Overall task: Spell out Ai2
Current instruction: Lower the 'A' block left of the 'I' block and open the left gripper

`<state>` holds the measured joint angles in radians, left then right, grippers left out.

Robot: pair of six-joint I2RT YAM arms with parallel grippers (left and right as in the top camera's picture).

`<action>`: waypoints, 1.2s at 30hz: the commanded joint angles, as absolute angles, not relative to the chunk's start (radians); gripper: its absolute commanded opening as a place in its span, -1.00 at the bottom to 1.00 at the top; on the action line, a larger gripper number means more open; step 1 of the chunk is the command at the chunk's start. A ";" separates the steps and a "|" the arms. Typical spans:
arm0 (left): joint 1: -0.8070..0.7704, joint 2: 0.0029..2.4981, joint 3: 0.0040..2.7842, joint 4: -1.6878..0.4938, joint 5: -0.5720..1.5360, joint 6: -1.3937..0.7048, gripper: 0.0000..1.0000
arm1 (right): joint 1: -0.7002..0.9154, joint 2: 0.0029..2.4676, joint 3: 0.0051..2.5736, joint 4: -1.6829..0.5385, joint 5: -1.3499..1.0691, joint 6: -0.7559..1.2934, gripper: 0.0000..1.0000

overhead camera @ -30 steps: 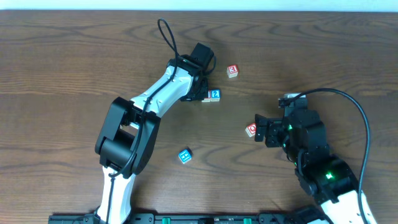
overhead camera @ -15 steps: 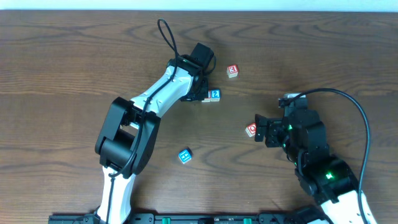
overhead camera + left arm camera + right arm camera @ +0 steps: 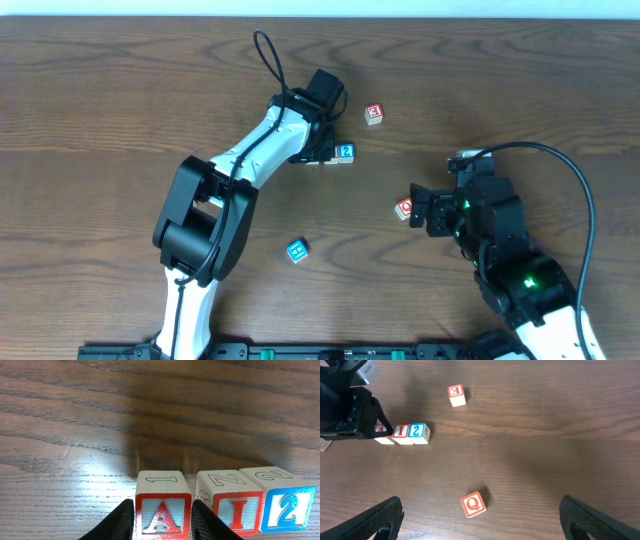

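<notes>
The A cube [image 3: 162, 515], I cube [image 3: 237, 512] and 2 cube [image 3: 285, 510] stand side by side in one row on the bench [image 3: 150, 410], a little toward 12 o'clock from its middle, each next cube at 3 o'clock of the one before. The left fingers [image 3: 124, 522] stand at 9 and 3 o'clock of the A cube, very near its sides, but I cannot tell if they press it. The right fingers [image 3: 375, 520], at 4 o'clock from the row, are spread fully wide and hold nothing.

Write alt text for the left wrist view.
Three wooden cubes stand in a row on a wooden table: a red A cube, a red I cube and a blue 2 cube. The left gripper has a finger on each side of the A cube; contact is unclear.
</notes>
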<state>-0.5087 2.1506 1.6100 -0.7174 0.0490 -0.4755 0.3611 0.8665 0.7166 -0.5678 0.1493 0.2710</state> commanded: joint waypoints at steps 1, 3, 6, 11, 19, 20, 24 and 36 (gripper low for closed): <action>-0.505 2.138 1.605 -0.722 0.049 -0.486 -0.24 | 0.354 0.864 0.711 -0.569 0.149 0.284 0.98; -0.505 2.138 1.605 -0.721 0.044 -0.486 -0.24 | 0.354 0.864 0.711 -0.569 0.149 0.284 0.99; -0.504 2.138 1.605 -0.720 0.032 -0.485 -0.24 | 0.354 0.864 0.711 -0.569 0.149 0.284 0.99; -0.504 2.138 1.605 -0.709 0.018 -0.474 -0.24 | 0.354 0.864 0.711 -0.569 0.149 0.284 0.98; -0.504 2.138 1.605 -0.698 -0.017 -0.472 -0.24 | 0.354 0.864 0.711 -0.569 0.149 0.284 0.98; -0.504 2.138 1.605 -0.698 -0.023 -0.472 -0.24 | 0.354 0.864 0.711 -0.569 0.149 0.284 0.99; -0.503 2.138 1.605 -0.687 -0.035 -0.472 -0.23 | 0.354 0.864 0.711 -0.569 0.149 0.284 0.98; -0.503 2.138 1.605 -0.653 -0.050 -0.448 -0.21 | 0.354 0.864 0.711 -0.569 0.149 0.284 0.98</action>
<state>-0.5068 2.1506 1.6100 -0.6559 -0.0166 -0.4706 0.3611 0.8665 0.7166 -0.5678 0.1493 0.2710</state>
